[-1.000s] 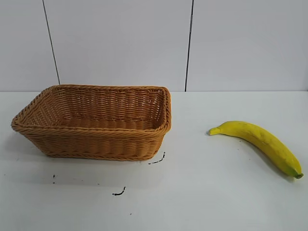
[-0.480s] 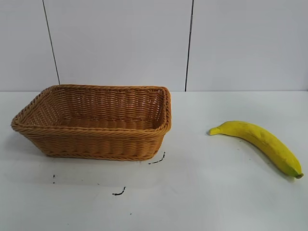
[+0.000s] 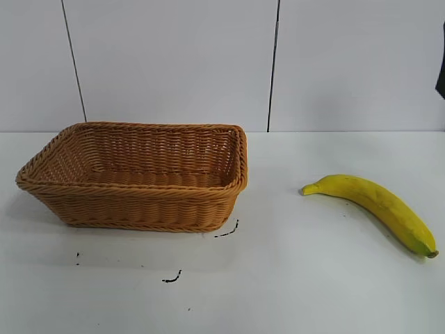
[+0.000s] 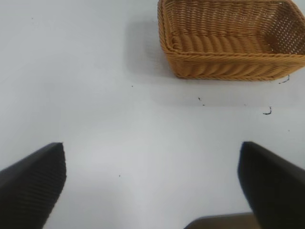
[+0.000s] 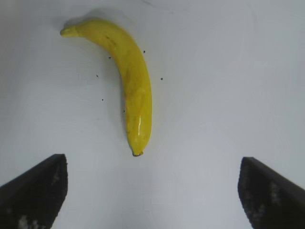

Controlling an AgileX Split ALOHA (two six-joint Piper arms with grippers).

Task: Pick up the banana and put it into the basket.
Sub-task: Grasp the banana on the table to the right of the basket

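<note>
The banana (image 3: 375, 206) lies flat on the white table (image 3: 292, 278), well apart from the basket (image 3: 139, 177) and off to the basket's right as seen from the front. Its stem end points toward the basket and its dark tip points away, toward the near right corner of the table. The wicker basket sits upright on the left half of the table with nothing inside it, and a few small black marks (image 3: 226, 231) dot the tabletop just in front of it.

Compared with half a second ago, banana and basket lie exactly where they did. The one change is at the far right edge of the front view, where a dark sliver of the right arm (image 3: 441, 69) has come into sight high above the table.

From its wrist camera, the right gripper (image 5: 152, 191) hangs over the banana (image 5: 128, 81) with its fingers (image 5: 33, 191) spread wide, touching nothing; the fruit lies between and beyond them. The left gripper (image 4: 152, 186) is likewise spread wide over bare table, with the basket (image 4: 228, 43) well ahead of it and nothing in its grasp.
</note>
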